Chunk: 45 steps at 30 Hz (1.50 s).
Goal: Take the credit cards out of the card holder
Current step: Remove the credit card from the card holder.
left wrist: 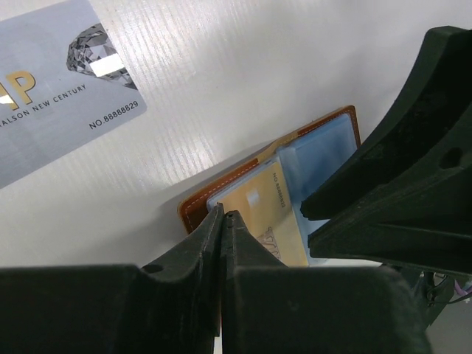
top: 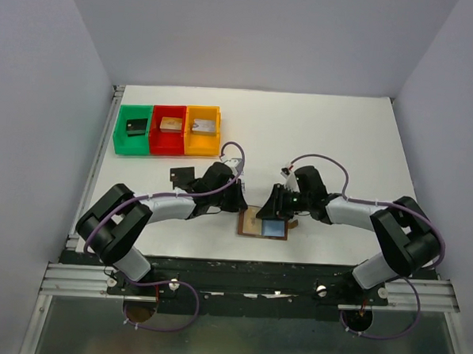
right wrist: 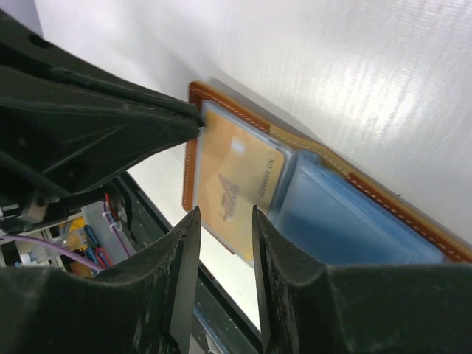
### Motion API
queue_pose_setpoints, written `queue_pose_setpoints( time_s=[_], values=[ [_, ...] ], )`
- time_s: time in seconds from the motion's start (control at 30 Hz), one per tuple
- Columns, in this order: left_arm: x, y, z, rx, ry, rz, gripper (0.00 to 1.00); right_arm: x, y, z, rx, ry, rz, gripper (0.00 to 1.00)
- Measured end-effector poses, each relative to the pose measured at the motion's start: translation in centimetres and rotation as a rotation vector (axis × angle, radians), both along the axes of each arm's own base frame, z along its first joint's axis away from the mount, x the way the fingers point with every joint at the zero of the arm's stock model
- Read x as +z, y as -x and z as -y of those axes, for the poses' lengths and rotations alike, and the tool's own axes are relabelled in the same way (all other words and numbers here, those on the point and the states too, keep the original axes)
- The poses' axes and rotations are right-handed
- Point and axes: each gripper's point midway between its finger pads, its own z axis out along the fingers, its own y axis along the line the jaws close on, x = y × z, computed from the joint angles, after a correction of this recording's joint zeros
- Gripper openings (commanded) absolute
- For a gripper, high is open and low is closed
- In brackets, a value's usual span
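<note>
Top external view: the card holder (top: 250, 224) lies open on the worktop (top: 342, 135) at its near edge, between the two arms.
Done: the grey card (left wrist: 59, 96) lies flat on the worktop near the holder, and the black card (top: 181, 175) lies farther back to the left.
Left to do: the gold-tan card (right wrist: 236, 169) sits in the holder's clear pocket; it looks like the last one.
Left gripper (left wrist: 223, 215): jaws clenched to a slit on the gold-tan card's corner, as far as the wrist views show.
Right gripper (right wrist: 225, 214): jaws parted, hanging over the holder's edge and grasping nothing.
Bins: the green bin (top: 132, 149), red bin (top: 167, 150) and orange bin (top: 201, 152) stand in a row at the far left, with one card in each.
</note>
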Motion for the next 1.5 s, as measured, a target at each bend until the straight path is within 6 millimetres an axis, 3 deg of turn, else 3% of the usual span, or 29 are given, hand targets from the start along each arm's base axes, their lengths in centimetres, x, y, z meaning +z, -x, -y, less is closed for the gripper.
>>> queue_pose_setpoints(
  time_s=[0.2,0.4,0.8,1.1,1.5],
  values=[
    [0.0,0.0,0.0,0.000,-0.001,0.000,0.14,-1.8,0.1,0.4,-0.002,0.041,-0.028,0.41],
    [0.1,0.0,0.0,0.000,0.001,0.002,0.13,-2.2,-0.1,0.3,-0.003,0.038,-0.022,0.41],
    [1.2,-0.1,0.9,-0.030,0.022,0.022,0.13,-2.1,-0.1,0.5,-0.014,0.041,0.003,0.40],
    [1.1,0.0,0.9,-0.036,0.016,0.022,0.13,0.0,-0.2,0.8,-0.019,0.042,0.060,0.41],
    [-0.5,0.8,1.0,-0.055,-0.019,-0.009,0.10,-2.0,0.2,0.9,-0.014,0.070,0.001,0.41]
  ],
)
